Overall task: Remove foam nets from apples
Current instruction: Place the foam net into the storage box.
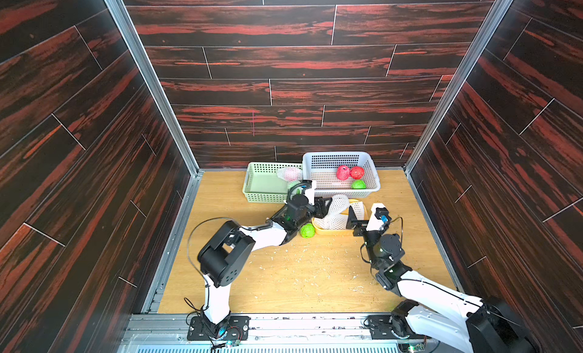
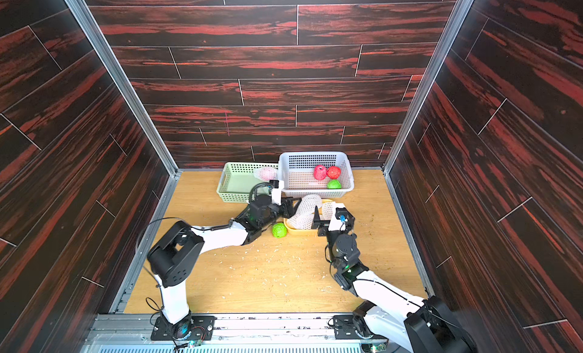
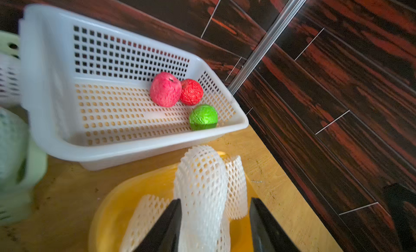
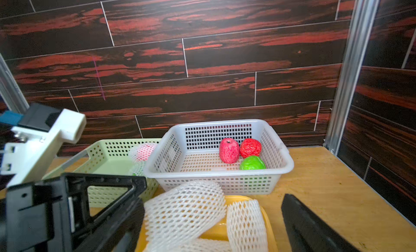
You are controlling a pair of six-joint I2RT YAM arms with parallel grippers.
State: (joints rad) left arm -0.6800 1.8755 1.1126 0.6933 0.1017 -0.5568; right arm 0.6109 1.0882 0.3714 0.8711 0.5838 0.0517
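Standing between the half-spread jaws of the left end effector (image 3: 215, 200), a foam net (image 3: 200, 172) touches one finger only, above the yellow tray (image 3: 117, 201) holding more foam nets (image 3: 236, 187). The right end effector (image 1: 352, 218) gapes wide at the tray's right rim, empty. A bare green apple (image 1: 307, 230) lies just beside the tray's left edge; three apples (image 3: 165, 90) sit in the white basket (image 3: 135, 147) behind. The near half of the bench (image 1: 284, 282) lies open.

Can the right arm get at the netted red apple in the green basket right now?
Probably not directly: the left gripper hangs over the yellow tray, between the right gripper and the netted apple in the green basket.
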